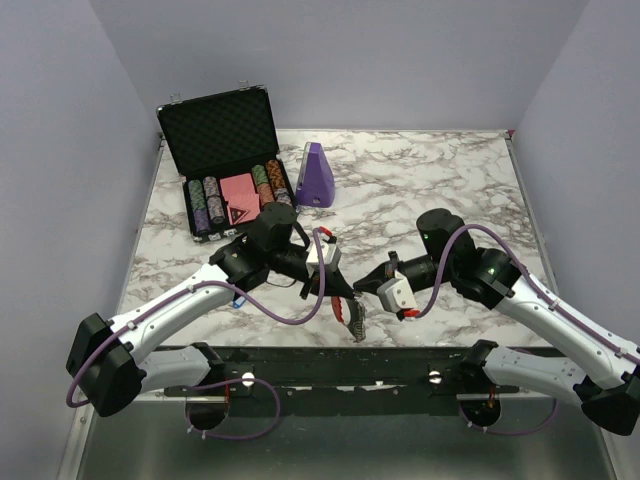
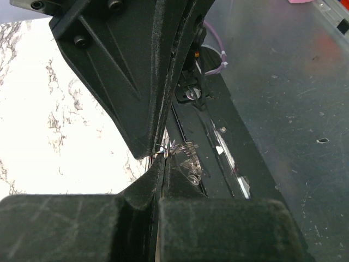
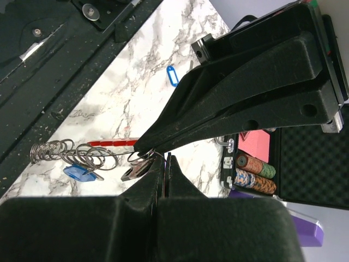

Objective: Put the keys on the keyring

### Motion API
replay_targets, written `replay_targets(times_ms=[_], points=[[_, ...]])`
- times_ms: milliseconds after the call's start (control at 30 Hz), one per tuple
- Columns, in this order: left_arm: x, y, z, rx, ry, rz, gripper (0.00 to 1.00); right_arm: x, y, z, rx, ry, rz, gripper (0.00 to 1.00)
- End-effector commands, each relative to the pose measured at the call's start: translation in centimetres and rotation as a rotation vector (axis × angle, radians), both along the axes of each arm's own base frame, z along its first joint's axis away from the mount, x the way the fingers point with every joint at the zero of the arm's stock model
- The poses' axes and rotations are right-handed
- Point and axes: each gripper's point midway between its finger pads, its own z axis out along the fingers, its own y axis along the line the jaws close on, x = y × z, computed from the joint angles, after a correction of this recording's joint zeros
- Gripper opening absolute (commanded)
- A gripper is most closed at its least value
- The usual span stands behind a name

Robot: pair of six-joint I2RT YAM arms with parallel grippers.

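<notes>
The keyring (image 3: 65, 153) hangs in the air between my two grippers, with its red arc (image 3: 112, 142) and silvery coils. A blue-tagged key (image 3: 79, 173) dangles from it. From above, the keyring (image 1: 355, 318) hangs over the table's front edge. My left gripper (image 1: 343, 290) is shut on the keyring's wire (image 2: 185, 155), its tips pinching it. My right gripper (image 3: 166, 157) is shut, tip to tip with the left one. A thin ring carrying the slim black key (image 3: 136, 169) runs into its tips. Another blue-tagged key (image 3: 172, 75) lies on the marble.
An open black case (image 1: 225, 130) with poker chips and pink cards stands at the back left. A purple wedge-shaped object (image 1: 316, 175) stands beside it. The black base rail (image 1: 340, 365) runs along the near edge, just below the grippers.
</notes>
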Motion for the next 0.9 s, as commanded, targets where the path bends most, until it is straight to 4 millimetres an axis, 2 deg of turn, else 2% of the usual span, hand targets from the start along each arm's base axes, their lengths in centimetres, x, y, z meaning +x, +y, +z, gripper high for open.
replay_targets(times_ms=[0, 600, 700, 867], points=[[1.3, -0.5, 1.3, -0.021, -0.108, 0.038, 0.00, 0.2, 0.5, 1.5, 0.054, -0.024, -0.008, 0.00], [2.2, -0.3, 1.7, -0.026, -0.132, 0.095, 0.02, 0.3, 0.4, 1.7, 0.060, -0.015, -0.029, 0.00], [2.3, -0.2, 1.8, -0.027, -0.131, 0.101, 0.08, 0.4, 0.4, 1.7, 0.061, -0.013, -0.034, 0.00], [2.6, -0.1, 2.1, -0.037, -0.133, 0.116, 0.09, 0.4, 0.4, 1.7, 0.061, -0.012, -0.037, 0.00]])
